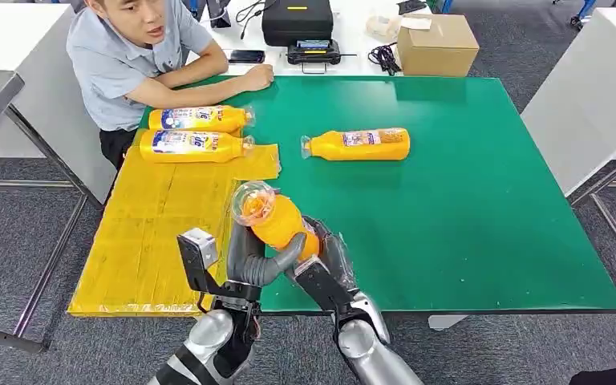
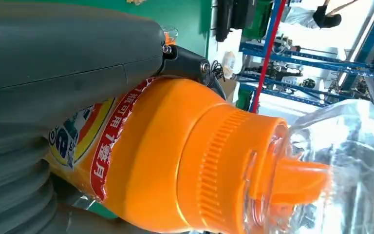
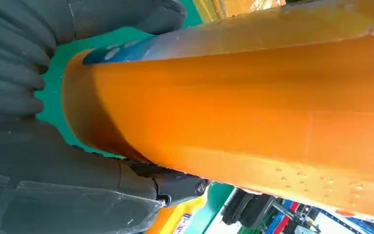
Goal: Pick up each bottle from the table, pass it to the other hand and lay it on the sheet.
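Note:
An orange bottle (image 1: 277,218) with a clear cap cover hangs tilted above the green table (image 1: 465,208) near its front edge, cap end up and to the left. My left hand (image 1: 253,261) wraps its upper part, the thumb (image 2: 68,58) lying across the label below the orange neck (image 2: 175,161). My right hand (image 1: 329,269) grips the lower body (image 3: 253,107) from underneath. Two more bottles (image 1: 196,119) (image 1: 192,146) lie side by side at the far end of the yellow sheet (image 1: 152,233). Another bottle (image 1: 358,144) lies on the table's middle.
A person (image 1: 128,56) sits at the table's far left corner, a forearm resting on the edge. Behind the table stand a cardboard box (image 1: 437,44) and a black case (image 1: 297,20). White tables flank both sides.

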You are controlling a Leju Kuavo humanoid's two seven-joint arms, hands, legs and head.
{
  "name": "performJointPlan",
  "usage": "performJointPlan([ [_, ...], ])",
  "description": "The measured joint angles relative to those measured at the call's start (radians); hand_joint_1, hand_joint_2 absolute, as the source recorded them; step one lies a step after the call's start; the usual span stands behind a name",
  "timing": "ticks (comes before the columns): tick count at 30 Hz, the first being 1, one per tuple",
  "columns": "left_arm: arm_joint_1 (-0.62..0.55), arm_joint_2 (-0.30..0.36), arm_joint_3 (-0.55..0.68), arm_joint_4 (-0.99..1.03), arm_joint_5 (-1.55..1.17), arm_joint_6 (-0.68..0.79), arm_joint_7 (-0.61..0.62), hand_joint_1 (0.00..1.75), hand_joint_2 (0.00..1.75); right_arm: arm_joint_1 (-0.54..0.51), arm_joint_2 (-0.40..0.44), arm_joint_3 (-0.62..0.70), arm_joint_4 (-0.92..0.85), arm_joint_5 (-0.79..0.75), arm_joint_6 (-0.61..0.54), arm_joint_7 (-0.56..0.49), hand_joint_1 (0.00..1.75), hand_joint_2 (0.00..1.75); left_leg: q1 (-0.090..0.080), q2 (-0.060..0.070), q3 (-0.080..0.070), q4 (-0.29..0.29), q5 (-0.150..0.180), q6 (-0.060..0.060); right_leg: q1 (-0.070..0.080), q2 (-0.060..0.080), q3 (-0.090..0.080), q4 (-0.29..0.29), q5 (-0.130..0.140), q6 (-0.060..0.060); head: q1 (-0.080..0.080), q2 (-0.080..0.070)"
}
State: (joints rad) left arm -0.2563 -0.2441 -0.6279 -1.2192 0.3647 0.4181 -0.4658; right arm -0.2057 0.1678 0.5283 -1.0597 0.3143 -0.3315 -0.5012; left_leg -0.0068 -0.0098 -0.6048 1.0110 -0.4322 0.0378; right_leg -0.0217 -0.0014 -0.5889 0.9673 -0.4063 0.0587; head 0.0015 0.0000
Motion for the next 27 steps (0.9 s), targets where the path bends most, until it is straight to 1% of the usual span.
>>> performJointPlan([
  [1, 0.002, 0.0, 0.0, 0.0, -0.007, 0.001, -0.003, 1.75, 1.75, -0.001, 0.0, 0.0, 0.002, 0.0, -0.002, 0.004, 0.05, 1.75, 0.0, 0.0, 0.0, 0.0, 0.0, 0.0, 0.0, 0.0, 0.0, 0.0, 0.0, 0.0, 0.0, 0.0],
  [2, 0.004, 0.0, 0.0, -0.002, -0.012, 0.003, -0.005, 1.75, 1.75, -0.003, -0.001, -0.001, 0.004, 0.0, -0.006, 0.007, 0.0, 1.75, 0.0, 0.0, 0.0, 0.0, 0.0, 0.0, 0.0, 0.0, 0.0, 0.0, 0.0, 0.0, 0.0, 0.0],
  [9, 0.013, 0.0, 0.003, -0.02, -0.018, 0.004, 0.002, 1.75, 1.75, -0.002, -0.003, -0.019, 0.018, -0.015, -0.012, 0.013, 0.0, 1.75, 0.0, 0.0, 0.0, 0.0, 0.0, 0.0, 0.0, 0.0, 0.0, 0.0, 0.0, 0.0, 0.0, 0.0],
  [13, 0.025, 0.002, 0.011, -0.031, -0.05, 0.042, 0.004, 1.75, 1.75, 0.009, -0.009, -0.039, 0.023, -0.007, -0.033, 0.032, 0.0, 1.75, 0.0, 0.0, 0.0, 0.0, 0.0, 0.0, 0.0, 0.0, 0.0, 0.0, 0.0, 0.0, 0.0, 0.0],
  [18, 0.048, 0.015, 0.044, -0.055, -0.099, 0.052, 0.02, 1.75, 1.75, 0.043, -0.018, -0.095, 0.026, 0.013, -0.084, 0.037, 0.0, 1.75, 0.0, 0.0, 0.0, 0.0, 0.0, 0.0, 0.0, 0.0, 0.0, 0.0, 0.0, 0.0, 0.0, 0.0],
  [24, 0.082, 0.025, 0.081, -0.1, -0.109, 0.007, 0.052, 1.75, 1.75, 0.076, -0.02, -0.164, 0.026, 0.042, -0.111, 0.029, 0.0, 1.75, 0.0, 0.0, 0.0, 0.0, 0.0, 0.0, 0.0, 0.0, 0.0, 0.0, 0.0, 0.0, 0.0, 0.0],
  [25, 0.084, 0.027, 0.082, -0.107, -0.128, 0.016, 0.051, 1.75, 1.75, 0.081, -0.02, -0.174, 0.025, 0.047, -0.118, 0.027, 0.0, 1.75, 0.0, 0.0, 0.0, 0.0, 0.0, 0.0, 0.0, 0.0, 0.0, 0.0, 0.0, 0.0, 0.0, 0.0],
  [27, 0.086, 0.032, 0.082, -0.112, -0.221, 0.079, 0.042, 1.75, 1.75, 0.092, -0.02, -0.188, 0.021, 0.063, -0.133, 0.022, 0.0, 1.75, 0.0, 0.0, 0.0, 0.0, 0.0, 0.0, 0.0, 0.0, 0.0, 0.0, 0.0, 0.0, 0.0, 0.0],
])
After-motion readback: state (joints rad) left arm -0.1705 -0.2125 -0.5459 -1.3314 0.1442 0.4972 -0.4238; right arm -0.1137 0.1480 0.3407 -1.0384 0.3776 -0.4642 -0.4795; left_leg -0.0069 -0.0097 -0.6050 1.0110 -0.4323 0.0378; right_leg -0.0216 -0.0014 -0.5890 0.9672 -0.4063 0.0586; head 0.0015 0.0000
